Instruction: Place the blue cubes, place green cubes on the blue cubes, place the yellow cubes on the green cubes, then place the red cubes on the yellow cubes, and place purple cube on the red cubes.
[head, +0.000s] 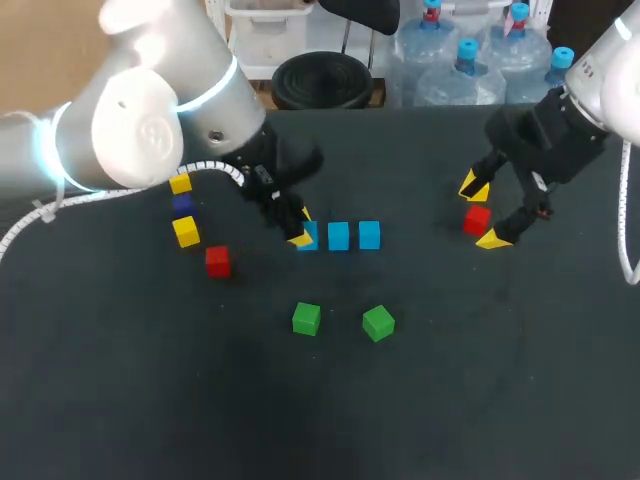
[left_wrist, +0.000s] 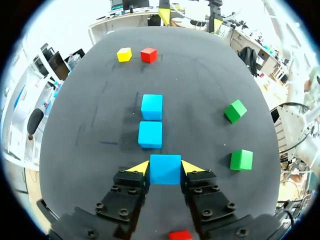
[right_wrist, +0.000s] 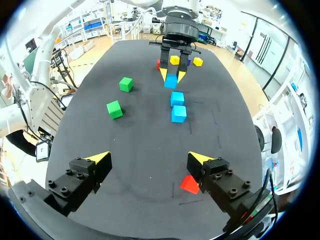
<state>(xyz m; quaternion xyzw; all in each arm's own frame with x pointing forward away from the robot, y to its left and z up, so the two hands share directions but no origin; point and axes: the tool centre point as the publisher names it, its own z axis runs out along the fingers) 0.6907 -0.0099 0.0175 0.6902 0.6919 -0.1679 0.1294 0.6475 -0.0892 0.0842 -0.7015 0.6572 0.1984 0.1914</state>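
Dark table (head: 470, 400) across most of frame. Left arm (head: 140, 110) in from upper left, right arm (head: 605, 70) from upper right. Left gripper (head: 300, 230) at centre, clamped on leftmost blue cube (head: 311, 238), a yellow tip against each side. In a row to its right, close but apart: middle blue cube (head: 338, 236), right blue cube (head: 369, 235). Right gripper (head: 483, 212) right of centre, fingers spread wide, red cube (head: 477, 219) between tips, not gripped. Lower centre: left green cube (head: 306, 319), right green cube (head: 378, 323). Left side, a column close together: upper yellow cube (head: 180, 184), purple cube (head: 182, 203), lower yellow cube (head: 186, 231). Second red cube (head: 217, 261) just below-right.
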